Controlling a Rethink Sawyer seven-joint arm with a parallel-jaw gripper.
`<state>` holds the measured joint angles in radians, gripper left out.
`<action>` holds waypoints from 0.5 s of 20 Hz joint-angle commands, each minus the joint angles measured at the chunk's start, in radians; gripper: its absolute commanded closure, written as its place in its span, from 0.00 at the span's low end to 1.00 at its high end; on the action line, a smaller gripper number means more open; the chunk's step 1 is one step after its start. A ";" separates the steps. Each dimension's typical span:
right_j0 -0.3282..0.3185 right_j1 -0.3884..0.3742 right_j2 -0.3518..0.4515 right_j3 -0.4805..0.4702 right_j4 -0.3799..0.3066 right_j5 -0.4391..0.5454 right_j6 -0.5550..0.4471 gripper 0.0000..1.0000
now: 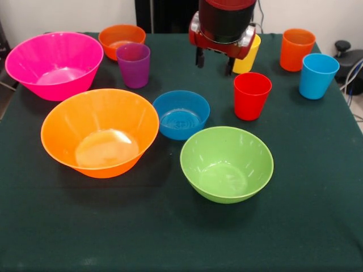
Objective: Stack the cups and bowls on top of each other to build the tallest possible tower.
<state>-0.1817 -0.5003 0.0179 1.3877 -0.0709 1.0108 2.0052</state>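
My gripper [214, 62] hangs open and empty above the far middle of the table, just in front of the yellow cup [248, 56], which it partly hides. The red cup [252, 95] stands upright a little nearer and to the right. A purple cup [134, 64] stands at far left of centre, the orange cup [296, 49] and light blue cup [317, 75] at far right. The large pink bowl [54, 64] sits far left, the small orange bowl [121, 39] behind it, the large orange bowl [100, 131] front left, the small blue bowl [181, 114] in the centre, the green bowl [227, 163] front centre. Nothing is stacked.
A dark green cloth [170, 232] covers the table. Light cables and a dark device [350, 62] lie off the right edge of the table.
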 commanded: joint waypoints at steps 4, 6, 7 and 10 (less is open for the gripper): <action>-0.015 0.068 0.096 -0.145 -0.028 0.127 -0.064 0.00; -0.012 0.086 0.096 -0.183 -0.033 0.149 -0.067 0.00; -0.012 0.092 0.097 -0.194 -0.035 0.156 -0.070 0.00; -0.011 0.112 0.098 -0.237 -0.040 0.180 -0.076 0.00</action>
<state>-0.1817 -0.4494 0.0249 1.2689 -0.0747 1.0922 2.0052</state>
